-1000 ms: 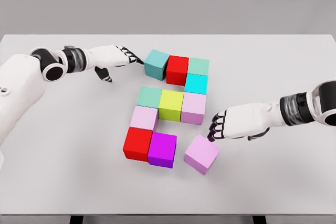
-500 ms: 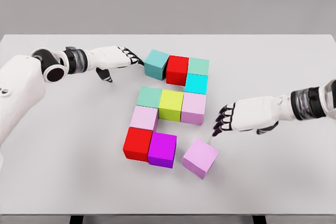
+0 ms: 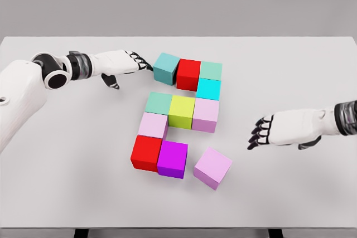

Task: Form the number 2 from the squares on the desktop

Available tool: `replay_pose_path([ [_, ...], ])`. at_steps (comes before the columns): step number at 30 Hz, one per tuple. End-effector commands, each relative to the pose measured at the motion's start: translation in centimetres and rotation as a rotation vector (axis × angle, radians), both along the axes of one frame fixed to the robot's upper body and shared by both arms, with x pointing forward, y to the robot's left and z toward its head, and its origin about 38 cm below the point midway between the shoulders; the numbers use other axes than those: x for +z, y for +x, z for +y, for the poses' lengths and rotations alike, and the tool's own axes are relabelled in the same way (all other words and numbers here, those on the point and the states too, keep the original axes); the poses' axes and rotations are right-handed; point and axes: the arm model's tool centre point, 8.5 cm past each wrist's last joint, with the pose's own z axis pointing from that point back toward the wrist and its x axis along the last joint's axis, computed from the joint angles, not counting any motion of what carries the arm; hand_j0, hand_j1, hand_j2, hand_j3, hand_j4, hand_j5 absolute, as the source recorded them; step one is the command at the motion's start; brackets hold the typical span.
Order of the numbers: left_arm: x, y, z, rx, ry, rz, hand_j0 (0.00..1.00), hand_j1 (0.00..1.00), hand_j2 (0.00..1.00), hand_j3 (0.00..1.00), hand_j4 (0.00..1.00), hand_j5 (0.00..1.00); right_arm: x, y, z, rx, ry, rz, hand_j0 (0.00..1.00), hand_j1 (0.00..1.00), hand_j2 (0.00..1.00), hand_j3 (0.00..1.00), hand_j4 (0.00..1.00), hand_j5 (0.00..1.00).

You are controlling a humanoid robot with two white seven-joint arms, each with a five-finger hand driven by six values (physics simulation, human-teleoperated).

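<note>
Coloured cubes lie on the white table (image 3: 67, 182) in a rough figure. The top row holds a teal cube (image 3: 166, 68), a red cube (image 3: 188, 74) and a pale green cube (image 3: 211, 71), with a cyan cube (image 3: 208, 89) below it. A middle row follows: green (image 3: 159, 103), yellow-green (image 3: 182, 111), pink (image 3: 206, 115). Beneath sit a pink cube (image 3: 153, 125), a red cube (image 3: 146, 153) and a purple cube (image 3: 172, 159). A loose pink cube (image 3: 213, 167) lies tilted just right of the purple one. My left hand (image 3: 139, 62) is open, fingertips touching the teal cube. My right hand (image 3: 260, 134) hangs open, apart from the loose cube.
The table's near edge (image 3: 178, 228) runs along the bottom of the view. Bare tabletop stretches to the left and right of the cubes.
My right hand has drawn back to the right, away from the loose pink cube, which shifted slightly left. The left hand has stayed at the teal cube.
</note>
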Motion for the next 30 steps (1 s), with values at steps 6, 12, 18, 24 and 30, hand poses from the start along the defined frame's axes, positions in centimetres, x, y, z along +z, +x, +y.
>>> replay_pose_path([
  [6,0.1,-0.2,-0.3,-0.007,-0.009,-0.003,1.0,1.0,1.0,1.0,1.0,1.0,-0.9,-0.6,-0.2,0.001,-0.01,0.032,0.98,0.98,0.98,0.98,0.98,0.98],
  [12,-0.1,-0.6,0.1,-0.012,-0.006,-0.003,1.0,1.0,1.0,1.0,1.0,1.0,-1.8,-1.1,0.0,0.005,-0.007,0.066,0.98,0.98,0.98,0.98,0.98,0.98],
  [18,0.0,-0.6,0.2,-0.01,-0.006,-0.004,1.0,1.0,1.0,1.0,1.0,1.0,-2.4,-1.5,0.2,0.008,0.001,0.094,0.98,0.98,0.98,0.98,0.98,0.98],
  [24,0.3,-0.8,-0.4,-0.031,-0.011,-0.016,1.0,1.0,1.0,1.0,1.0,1.0,-3.0,-1.9,0.4,0.013,0.005,0.121,0.98,0.98,0.98,0.98,0.98,0.98],
  [30,0.5,-1.1,-0.8,-0.049,-0.014,-0.024,1.0,1.0,1.0,1.0,1.0,1.0,-3.5,-2.1,1.2,0.032,0.014,0.138,0.98,0.98,0.98,0.98,0.98,0.98],
])
